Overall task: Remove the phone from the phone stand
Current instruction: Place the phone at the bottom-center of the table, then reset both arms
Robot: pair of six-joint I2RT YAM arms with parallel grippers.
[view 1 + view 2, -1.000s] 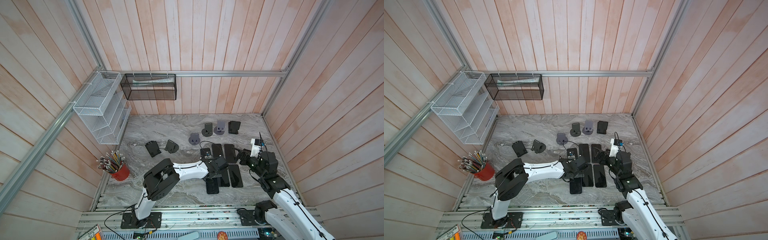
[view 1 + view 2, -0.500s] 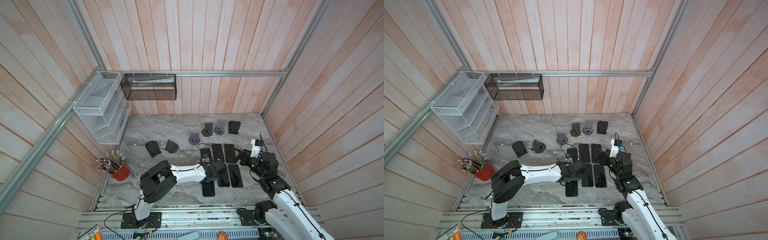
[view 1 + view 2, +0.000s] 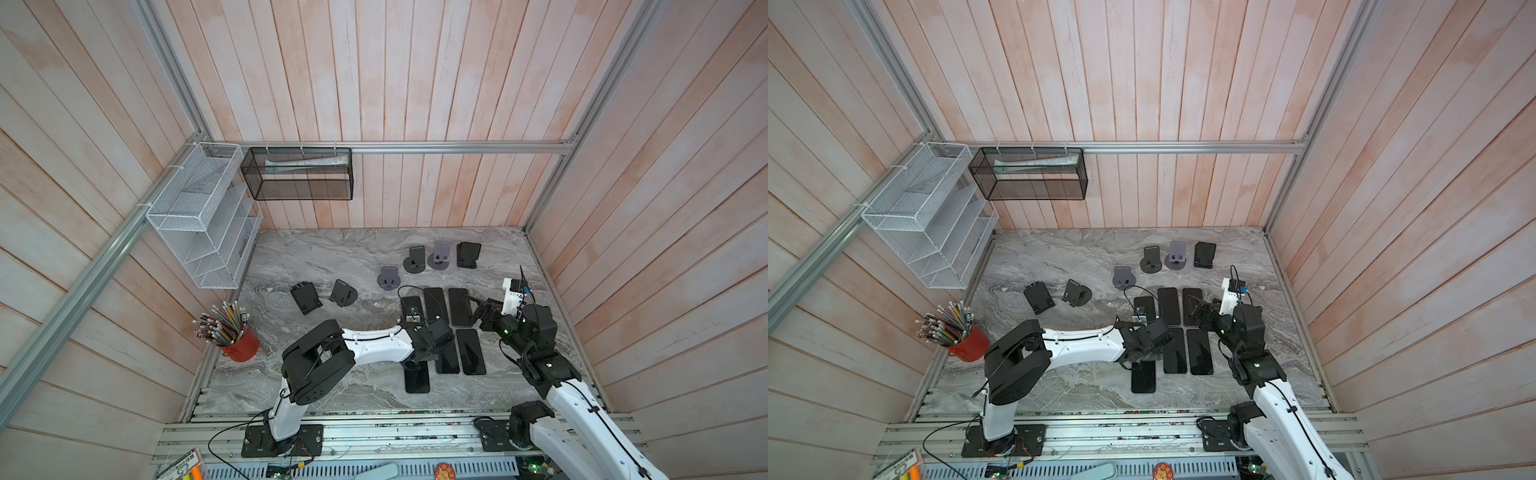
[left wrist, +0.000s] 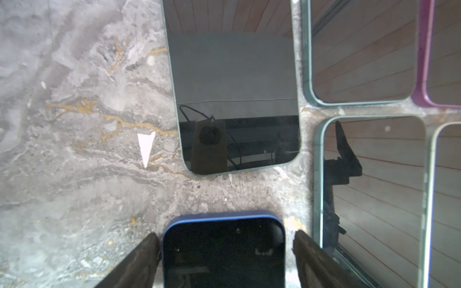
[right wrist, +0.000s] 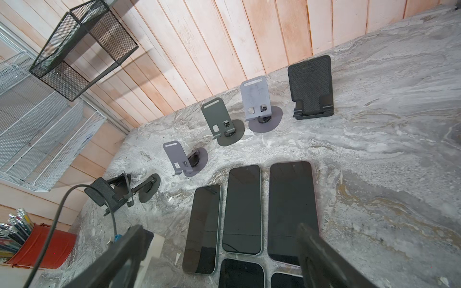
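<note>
Both arms, seen in a top view. Left arm [image 3: 374, 351]: elbow folded, white forearm lying low toward 3 o'clock, wrist bent so that the left gripper [image 3: 420, 360] points to 6 o'clock with its jaws parted. Right arm [image 3: 582, 411]: slants from its base toward 11 o'clock, and the right gripper [image 3: 476, 309] aims at 10 o'clock with its jaws spread wide. The two grippers are near each other but not touching.
</note>
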